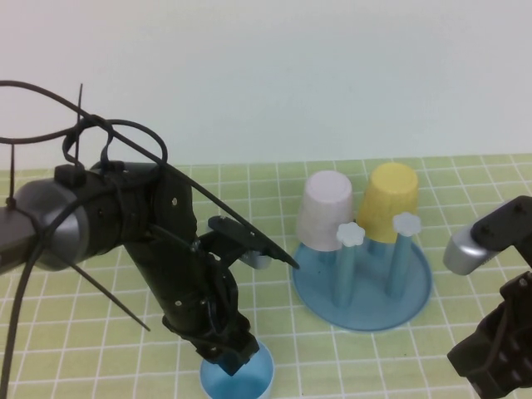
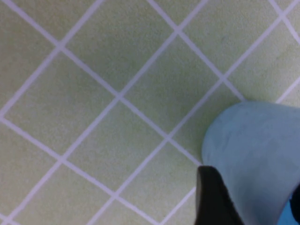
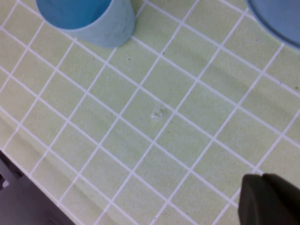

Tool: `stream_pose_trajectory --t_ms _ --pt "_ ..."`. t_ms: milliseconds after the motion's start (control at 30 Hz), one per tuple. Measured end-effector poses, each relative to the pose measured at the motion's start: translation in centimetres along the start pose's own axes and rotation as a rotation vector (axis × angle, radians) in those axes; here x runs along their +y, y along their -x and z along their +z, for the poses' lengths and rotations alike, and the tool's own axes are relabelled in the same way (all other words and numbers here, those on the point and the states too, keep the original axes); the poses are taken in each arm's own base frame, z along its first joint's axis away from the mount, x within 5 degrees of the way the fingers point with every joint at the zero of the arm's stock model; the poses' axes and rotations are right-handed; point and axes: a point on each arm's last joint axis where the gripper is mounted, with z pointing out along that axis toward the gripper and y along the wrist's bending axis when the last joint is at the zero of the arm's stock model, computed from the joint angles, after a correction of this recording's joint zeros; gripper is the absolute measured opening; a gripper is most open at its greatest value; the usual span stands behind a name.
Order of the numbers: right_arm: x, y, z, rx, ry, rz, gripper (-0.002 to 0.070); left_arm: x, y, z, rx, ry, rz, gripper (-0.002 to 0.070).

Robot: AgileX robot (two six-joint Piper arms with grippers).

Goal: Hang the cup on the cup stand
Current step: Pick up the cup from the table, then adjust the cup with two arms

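Cup (image 1: pixel 249 376) upright | left fingers (image 1: pixel 235 359) spread at rim | right fingers (image 3: pixel 269 199) closed, empty

The surface is a light green tablecloth (image 2: pixel 93 93) with thin white lines that make a grid of squares; here the lines run diagonally. At about four o'clock is the small light-blue plastic tumbler (image 2: pixel 255 145), faintly speckled, with its rounded side wall towards the camera, and a brighter blue part shows at its far edge. At about five o'clock one dark finger (image 2: pixel 213 197) of the left gripper lies against the tumbler's outer wall. The other finger is almost out of sight.
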Motion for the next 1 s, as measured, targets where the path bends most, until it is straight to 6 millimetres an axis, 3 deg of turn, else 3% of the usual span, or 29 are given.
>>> stream_pose_trajectory --t_ms 100,233,300,500,667,1000 --pt "0.0 0.0 0.0 0.0 0.0 -0.022 -0.0001 0.0 0.1 0.4 0.0 -0.011 -0.01 0.0285" --pt "0.0 0.0 0.0 0.003 0.001 -0.061 -0.0001 0.2 0.4 0.5 -0.027 0.002 -0.009 0.0083" --pt "0.0 -0.1 0.0 0.009 0.003 -0.081 -0.0001 0.2 0.4 0.5 -0.027 0.002 -0.009 0.0039" --pt "0.1 -0.4 0.0 0.047 0.019 -0.169 -0.0001 0.8 0.2 -0.2 -0.013 -0.054 -0.062 0.0011" --pt "0.3 -1.0 -0.1 0.105 0.047 -0.238 -0.0001 0.4 0.3 -1.7 -0.089 -0.213 -0.093 0.0011" --pt "0.5 -0.3 0.0 0.018 0.059 -0.423 -0.0001 0.0 -0.5 -7.7 -0.331 -0.395 -0.125 0.0009"
